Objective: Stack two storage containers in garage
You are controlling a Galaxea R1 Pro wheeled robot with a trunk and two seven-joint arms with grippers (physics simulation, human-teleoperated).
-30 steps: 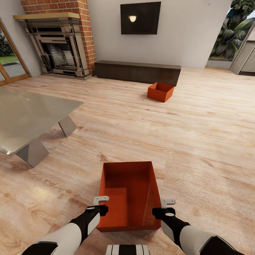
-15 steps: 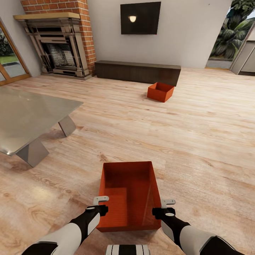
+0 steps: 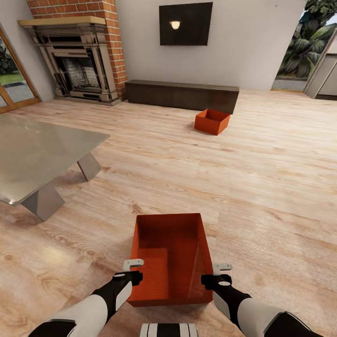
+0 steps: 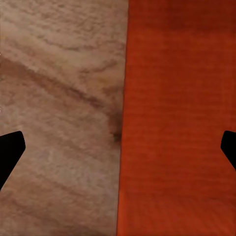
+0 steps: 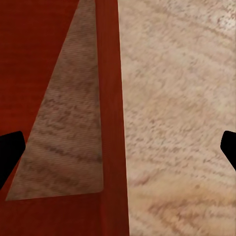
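Both jaws spread wide, gripping nothing. My left gripper (image 3: 134, 270) straddles the left wall of the near container (image 3: 171, 255), my right gripper (image 3: 220, 274) its right wall.

Left wrist view: black fingertips (image 4: 11, 152) at the frame edges, ribbed orange-red container (image 4: 177, 118) wall meeting wood planks between them. Right wrist view: right-hand fingertips (image 5: 10, 151), container (image 5: 110, 147) rim edge-on, a translucent patch showing wood grain through it. Contact with either wall: can't tell.

Head view adds the second container (image 3: 212, 121), well beyond the near container, just in front of the low dark cabinet (image 3: 182, 95). Grey table (image 3: 37, 154) to the near container's left, cut off. Light wood-plank floor (image 3: 262, 187); brick fireplace (image 3: 77, 56) behind.
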